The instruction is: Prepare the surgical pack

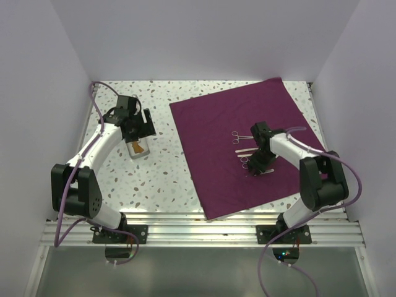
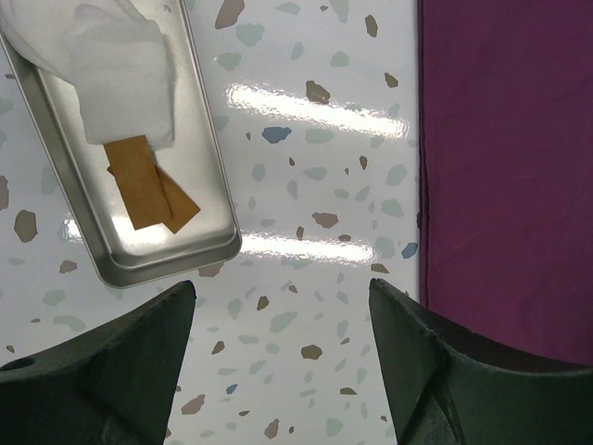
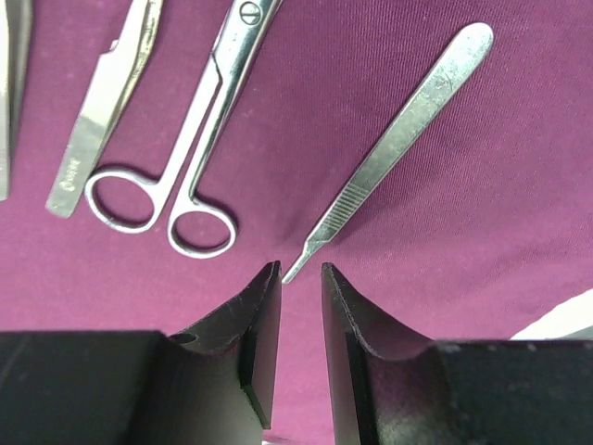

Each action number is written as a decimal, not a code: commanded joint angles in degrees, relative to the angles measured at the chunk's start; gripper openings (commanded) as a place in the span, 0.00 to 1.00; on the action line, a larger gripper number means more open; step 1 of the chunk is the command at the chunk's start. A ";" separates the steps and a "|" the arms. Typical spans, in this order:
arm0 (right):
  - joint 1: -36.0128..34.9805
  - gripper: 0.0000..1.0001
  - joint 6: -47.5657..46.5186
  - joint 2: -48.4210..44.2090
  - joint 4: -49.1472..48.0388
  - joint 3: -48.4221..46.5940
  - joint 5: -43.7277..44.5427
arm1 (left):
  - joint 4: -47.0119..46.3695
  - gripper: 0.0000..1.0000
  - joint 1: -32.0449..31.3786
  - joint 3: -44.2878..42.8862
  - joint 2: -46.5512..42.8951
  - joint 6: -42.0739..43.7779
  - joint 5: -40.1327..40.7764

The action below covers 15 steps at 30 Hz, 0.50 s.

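Observation:
The plum-purple cloth of the surgical pack lies flat on the right of the table. Steel instruments lie on it in a row. My right gripper hovers low over the cloth, its jaws a narrow gap apart with nothing between them. The thin tip of a scalpel handle points at that gap. Scissors lie to its left. The small steel tray holds white pads and orange strips. My left gripper stands wide open over bare table just near of the tray.
A flat steel instrument lies left of the scissors. White walls close the table on three sides. The cloth's left edge runs close to the right of my left gripper. A metal rail borders the near edge.

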<state>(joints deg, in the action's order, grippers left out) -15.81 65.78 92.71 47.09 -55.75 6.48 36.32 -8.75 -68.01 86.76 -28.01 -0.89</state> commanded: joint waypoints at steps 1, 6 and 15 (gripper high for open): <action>-0.45 0.29 2.07 -2.71 1.25 0.72 1.61 | -1.34 0.79 -0.30 -0.28 0.07 -0.29 -0.61; -0.80 0.29 2.86 -0.25 -0.51 0.82 0.64 | -1.16 0.79 -0.30 -0.55 -0.01 -0.03 -0.61; -1.41 0.29 3.92 3.44 -2.70 1.61 0.73 | -1.33 0.79 -0.30 -0.28 -0.01 0.06 -1.13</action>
<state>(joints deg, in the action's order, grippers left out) -16.99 67.81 94.28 45.60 -54.61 6.26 36.32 -8.78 -68.01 86.78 -27.97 -1.30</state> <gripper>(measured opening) 0.285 0.794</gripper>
